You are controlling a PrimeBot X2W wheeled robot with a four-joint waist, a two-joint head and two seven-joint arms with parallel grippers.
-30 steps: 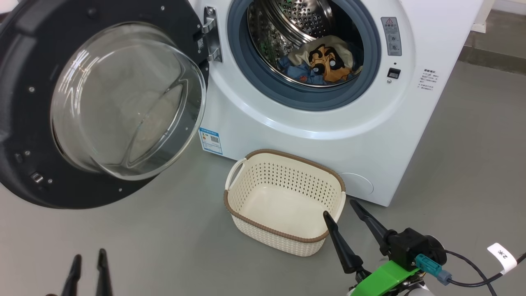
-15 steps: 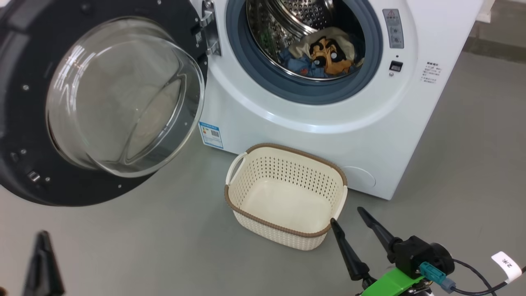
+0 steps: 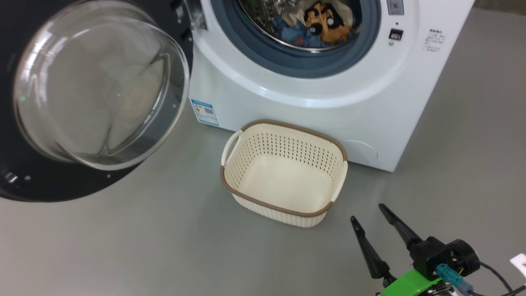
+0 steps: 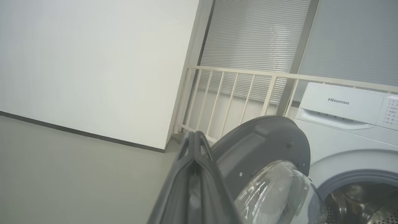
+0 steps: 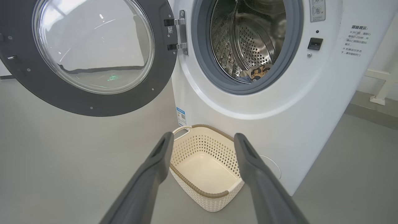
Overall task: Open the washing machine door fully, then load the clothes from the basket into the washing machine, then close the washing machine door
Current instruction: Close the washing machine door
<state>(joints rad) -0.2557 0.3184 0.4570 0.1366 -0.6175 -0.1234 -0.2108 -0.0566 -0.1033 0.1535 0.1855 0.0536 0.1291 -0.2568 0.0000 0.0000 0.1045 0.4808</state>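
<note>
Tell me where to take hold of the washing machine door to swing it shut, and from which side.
Grip the washing machine door by its black rim at the free edge, opposite the hinge, coming in from the robot's left. That edge probably pinches easily and lies farthest from the pivot; the bulging glass bowl looks too smooth and round.

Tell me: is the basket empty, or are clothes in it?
Empty. The basket shows a bare cream bottom in the head and right wrist views; the clothes lie inside the washing machine.
</note>
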